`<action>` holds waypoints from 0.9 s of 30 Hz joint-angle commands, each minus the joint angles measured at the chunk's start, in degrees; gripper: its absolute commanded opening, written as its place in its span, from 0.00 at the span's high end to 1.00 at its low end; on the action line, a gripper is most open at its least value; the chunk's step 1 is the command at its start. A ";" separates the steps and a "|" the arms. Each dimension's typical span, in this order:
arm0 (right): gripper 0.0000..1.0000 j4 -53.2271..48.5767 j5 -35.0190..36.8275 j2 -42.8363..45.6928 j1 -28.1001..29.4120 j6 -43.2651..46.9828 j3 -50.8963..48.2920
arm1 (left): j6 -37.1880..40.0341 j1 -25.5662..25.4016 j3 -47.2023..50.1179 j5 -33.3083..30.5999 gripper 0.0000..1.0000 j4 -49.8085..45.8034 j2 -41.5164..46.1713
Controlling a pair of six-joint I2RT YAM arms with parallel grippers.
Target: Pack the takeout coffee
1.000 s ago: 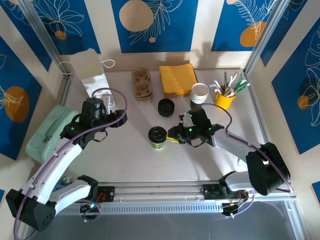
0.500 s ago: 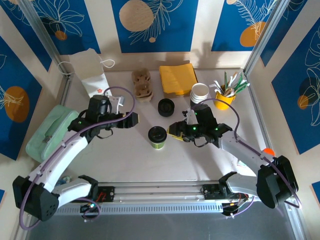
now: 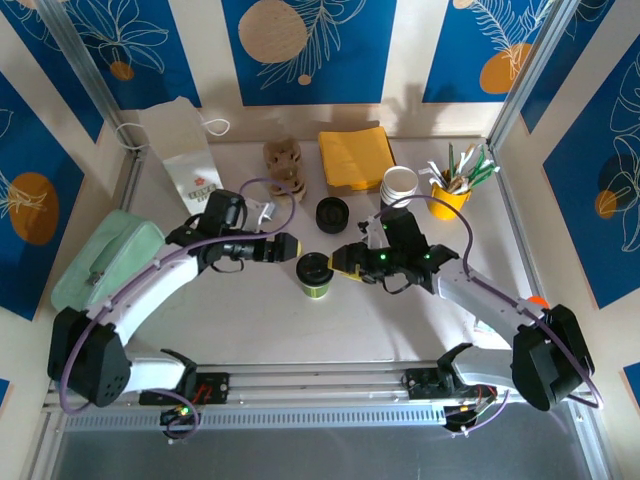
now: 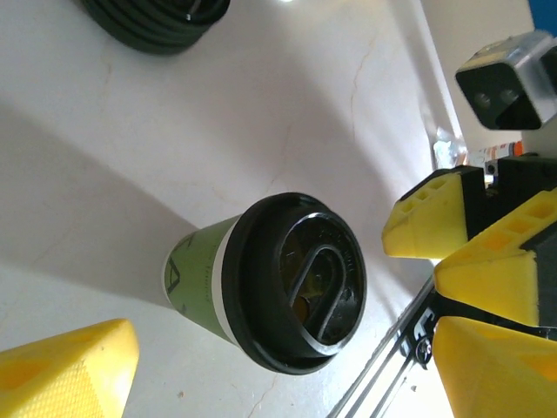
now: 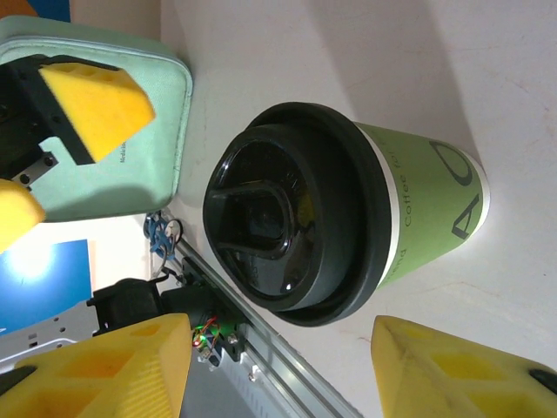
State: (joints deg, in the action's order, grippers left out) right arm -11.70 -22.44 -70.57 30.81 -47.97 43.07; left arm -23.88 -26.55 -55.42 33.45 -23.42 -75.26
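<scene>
The top external camera looks steeply down from above and behind the arm bases, far enough back to take in the whole counter (image 3: 260,320). The left wrist camera sits low and close, facing right past the left fingers (image 4: 70,370), while the right wrist camera faces left past the right fingers (image 5: 104,366). All three share the lidded green cup (image 3: 313,275), which the wrist views see from opposite sides.

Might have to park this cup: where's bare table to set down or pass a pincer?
Bare: the near strip between the green paper cup with black lid and the metal rail; also the right side beyond the right arm. Crowded: the centre, where left pincer and right pincer flank the cup, and the back row.
</scene>
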 commanded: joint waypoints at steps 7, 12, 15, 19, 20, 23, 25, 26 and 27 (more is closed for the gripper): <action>0.44 1.48 0.98 -3.85 1.35 1.49 2.44 | 3.02 -0.44 -2.57 4.91 0.20 -1.35 -7.38; 0.44 2.56 0.64 -4.89 1.36 1.24 2.50 | 2.61 -0.50 -2.84 5.63 0.21 -0.30 -9.65; 0.44 3.00 0.47 -5.49 1.28 1.25 2.63 | 2.70 -0.82 -3.27 6.51 0.22 0.19 -10.88; 0.44 2.83 0.20 -6.42 1.27 1.41 2.91 | 2.87 -1.14 -3.82 6.55 0.25 0.04 -12.09; 0.44 2.87 0.20 -6.47 1.27 1.47 2.94 | 2.87 -1.14 -3.75 6.62 0.25 0.25 -12.17; 0.44 2.87 0.46 -6.68 1.25 1.56 2.72 | 2.90 -1.14 -3.82 6.80 0.27 0.31 -12.53; 0.44 2.83 0.64 -6.84 1.27 1.74 2.79 | 3.13 -1.18 -3.82 6.65 0.28 0.25 -12.76; 0.44 2.66 0.73 -7.00 1.18 1.74 2.88 | 3.14 -1.14 -3.71 6.51 0.29 0.26 -12.87; 0.44 2.62 0.74 -7.17 1.18 1.84 2.95 | 3.14 -1.14 -3.67 6.47 0.30 0.30 -13.04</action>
State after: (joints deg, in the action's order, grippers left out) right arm -9.23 -21.58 -76.79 31.92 -47.35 44.05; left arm -22.04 -27.27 -57.78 38.54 -23.16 -87.64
